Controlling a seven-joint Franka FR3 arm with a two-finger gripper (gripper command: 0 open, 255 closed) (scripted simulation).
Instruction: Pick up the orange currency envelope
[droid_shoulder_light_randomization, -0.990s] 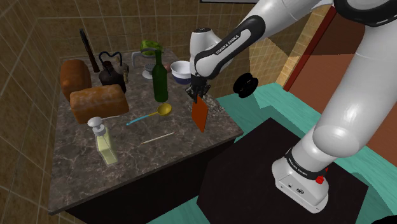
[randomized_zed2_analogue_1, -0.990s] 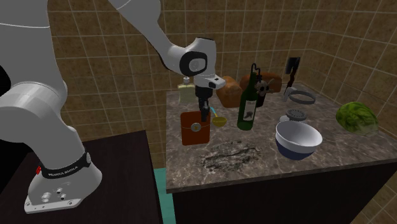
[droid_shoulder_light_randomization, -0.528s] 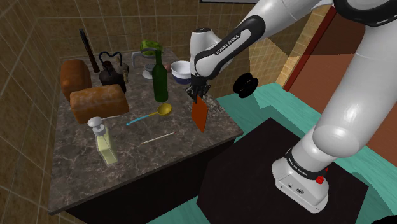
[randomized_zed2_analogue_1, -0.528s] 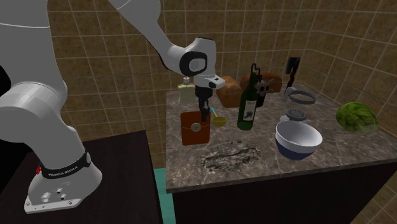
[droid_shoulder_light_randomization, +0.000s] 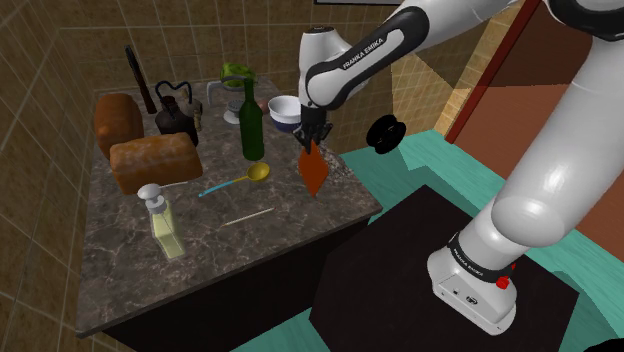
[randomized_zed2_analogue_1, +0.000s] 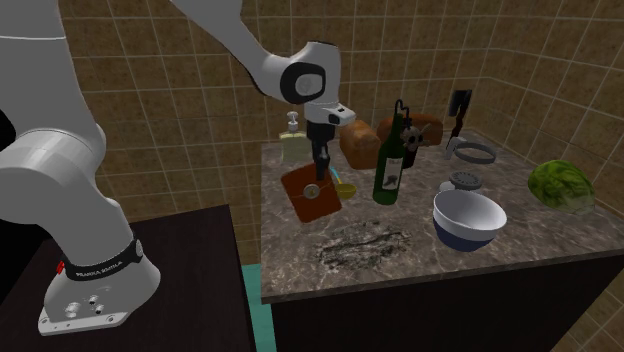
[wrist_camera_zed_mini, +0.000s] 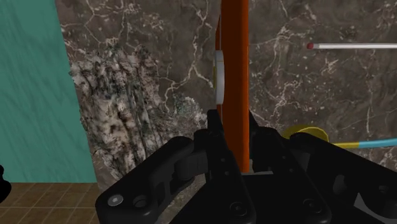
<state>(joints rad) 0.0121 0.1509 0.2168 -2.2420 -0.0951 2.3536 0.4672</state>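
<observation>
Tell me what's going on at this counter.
The white arm's gripper is shut on the orange envelope, clasping it near its upper end. The envelope hangs tilted over the marble counter and looks clear of it. The green bottle and the bowl stand untouched nearby.

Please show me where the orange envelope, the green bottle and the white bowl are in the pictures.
orange envelope (randomized_zed2_analogue_1: 316, 203): second exterior view, on its flat face.
green bottle (randomized_zed2_analogue_1: 388, 176): second exterior view, on its label.
white bowl (randomized_zed2_analogue_1: 474, 213): second exterior view, on its inner wall.
</observation>
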